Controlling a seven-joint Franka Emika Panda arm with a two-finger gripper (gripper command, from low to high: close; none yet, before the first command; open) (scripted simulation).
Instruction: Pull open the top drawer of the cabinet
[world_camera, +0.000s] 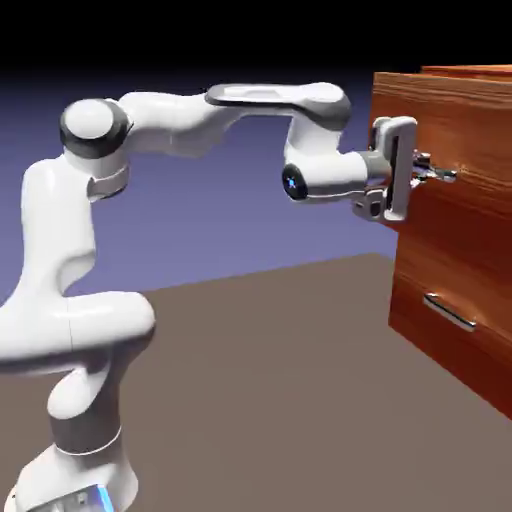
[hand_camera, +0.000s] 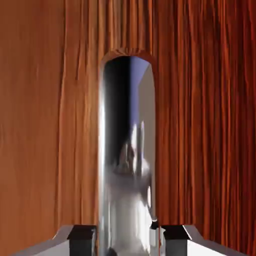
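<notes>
Fingers (hand_camera: 81, 241) pinch the bar handle (hand_camera: 127, 150) at six o'clock (glare blurs the contact, so probably snug), a sensible hold for drawing the top drawer (world_camera: 470, 120), at two o'clock, further past the lower drawer (world_camera: 415, 285).

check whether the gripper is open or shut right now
Shut on the silver handle: in the hand view, the gripper has one fingertip close against each side of it.

The dark-padded grey gripper fingertips (hand_camera: 128, 241) close on a glossy silver metal bar handle (hand_camera: 127, 150) before reddish-brown wood-grain panelling (hand_camera: 205, 110).
</notes>
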